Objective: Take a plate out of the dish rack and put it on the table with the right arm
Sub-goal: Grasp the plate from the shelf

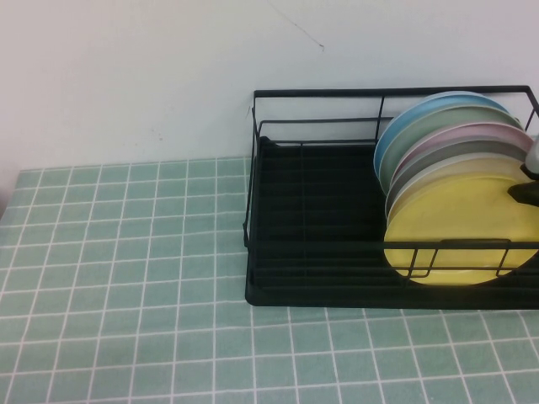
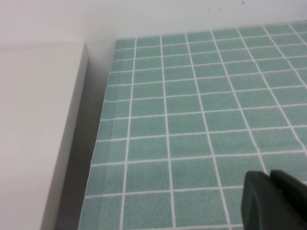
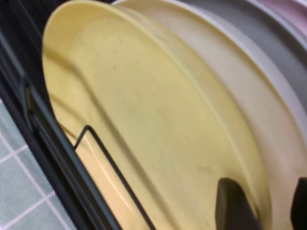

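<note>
Right gripper: fingers spread, one dark finger in front of the yellow plate's face, the other at the frame edge behind its rim; the rim sits in the gap. Contact cannot be told.
Right arm pose: in the high view only a grey piece with a dark tip shows at the right edge, level with the plate's upper right rim.
Plate: yellow, upright on edge, frontmost in the stack at the rack's right end, behind the front wire.
Dish rack: black wire, black tray base, on the table against the wall; left half holds nothing.
Other plates: blue, pale green, pink, grey, white, leaning behind the yellow one.
Table: pale green tiles, white grout.
Left gripper: dark tips low over the tiles near the table's left edge; closed.
Right wrist and high views: a white plate just behind the yellow one, and a wire loop crossing its face.
Left wrist view only: a pale ledge beside the table.
</note>
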Tool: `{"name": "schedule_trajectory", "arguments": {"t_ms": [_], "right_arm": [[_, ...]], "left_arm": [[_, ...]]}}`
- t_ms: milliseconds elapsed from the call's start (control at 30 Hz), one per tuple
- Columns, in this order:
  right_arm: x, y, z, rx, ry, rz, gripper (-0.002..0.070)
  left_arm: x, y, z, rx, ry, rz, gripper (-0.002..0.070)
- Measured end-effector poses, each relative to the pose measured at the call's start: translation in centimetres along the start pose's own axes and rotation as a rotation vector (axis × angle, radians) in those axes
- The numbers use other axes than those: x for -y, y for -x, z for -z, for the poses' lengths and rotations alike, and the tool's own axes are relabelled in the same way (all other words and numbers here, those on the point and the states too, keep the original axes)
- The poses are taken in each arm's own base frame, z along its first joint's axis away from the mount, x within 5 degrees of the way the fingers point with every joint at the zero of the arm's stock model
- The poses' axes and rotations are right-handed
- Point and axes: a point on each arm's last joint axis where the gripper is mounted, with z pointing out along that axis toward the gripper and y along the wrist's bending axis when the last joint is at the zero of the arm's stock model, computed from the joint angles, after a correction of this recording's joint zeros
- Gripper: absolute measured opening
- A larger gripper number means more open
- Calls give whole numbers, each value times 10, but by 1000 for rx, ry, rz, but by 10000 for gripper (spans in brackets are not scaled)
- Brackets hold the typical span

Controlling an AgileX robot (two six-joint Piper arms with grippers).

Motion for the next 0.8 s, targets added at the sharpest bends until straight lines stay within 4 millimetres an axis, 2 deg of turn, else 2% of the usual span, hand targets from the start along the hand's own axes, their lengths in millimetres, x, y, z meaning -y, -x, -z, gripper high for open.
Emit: {"name": "schedule_trajectory", "arguments": {"t_ms": [400,700,800], "right_arm": [[2,-6,-17,11,9,5,259],[4,-6,-17,8,-12,23,89],[4,-6,-17,7,-14,30,87]], "left_arm": [[0,0,0,0,0,0,-3],[0,0,0,0,0,0,-3],[0,0,0,0,0,0,-3]]}}
